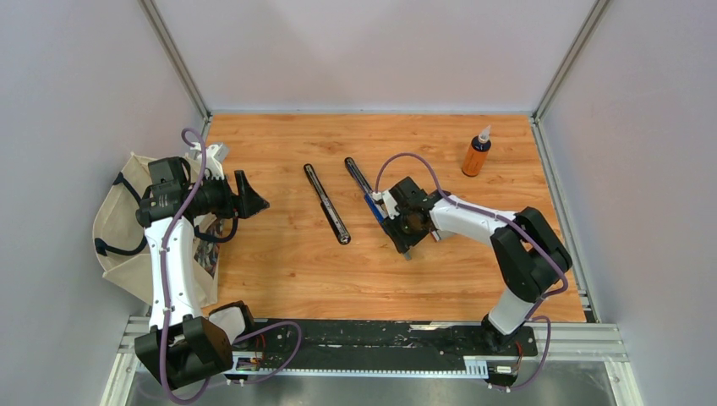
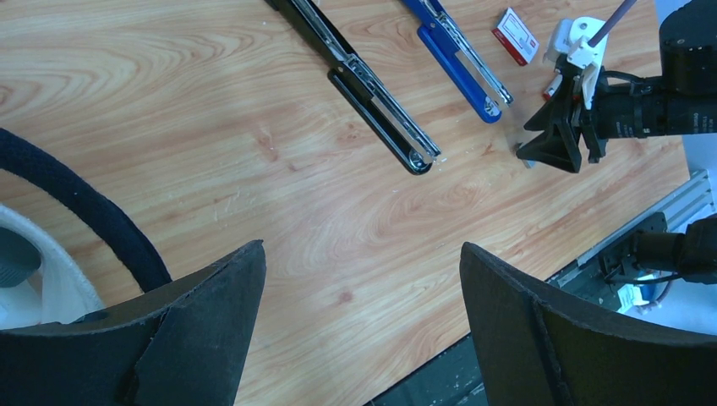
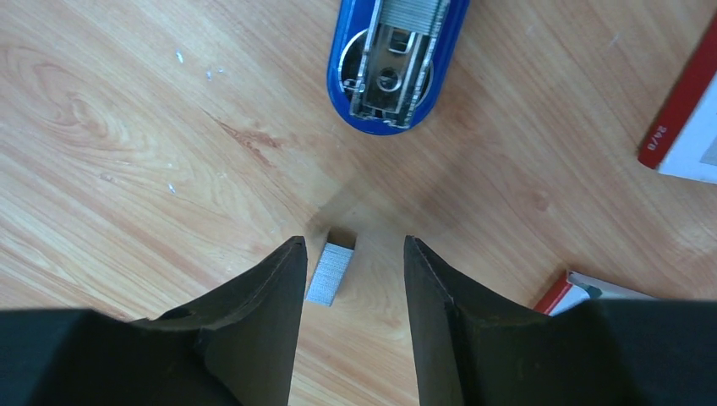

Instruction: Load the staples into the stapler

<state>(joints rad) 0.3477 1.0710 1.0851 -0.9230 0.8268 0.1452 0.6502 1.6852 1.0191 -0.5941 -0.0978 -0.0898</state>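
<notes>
You are viewing the staple strip [image 3: 331, 272]: a short, silvery-grey ribbed bar. It is lying flat on the table [image 3: 127, 127] between the fingers of the right gripper [image 3: 353, 254], just beside one finger and apart from the other. The jaws are standing partly spread, clamping nothing. Directly ahead of the fingertips, the blue stapler [image 3: 389, 63] is lying opened, its metal channel facing up. The white, red-labelled staple box [image 3: 686, 127] is sitting off to the freer finger's side. The black stapler [image 1: 327, 203] is lying past the blue one. The left gripper [image 2: 362, 248] is hovering spread wide, empty.
</notes>
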